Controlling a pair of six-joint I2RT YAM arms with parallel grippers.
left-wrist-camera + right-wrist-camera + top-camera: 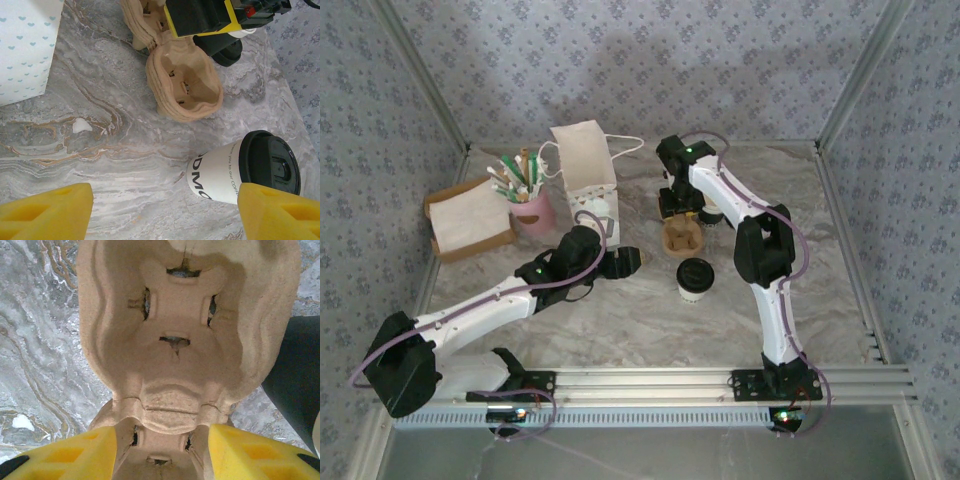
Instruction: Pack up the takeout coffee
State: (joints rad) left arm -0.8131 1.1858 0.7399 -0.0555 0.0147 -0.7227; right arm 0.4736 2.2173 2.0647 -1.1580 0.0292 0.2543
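Right wrist view shows right gripper (162, 440) astride brown moulded-pulp carrier (185, 315), perhaps to steady it, grip unclear; left gripper (165, 200) hangs open and empty by black-lidded white paper cup (220, 175).

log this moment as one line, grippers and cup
left gripper open near coffee cup | coffee cup upright on table | right gripper straddles cup carrier, grip unclear

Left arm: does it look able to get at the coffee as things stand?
Probably yes: the left pincer is open, well above bare table, with the coffee right beside one finger. Nothing stands between them; the carrier sits farther off.
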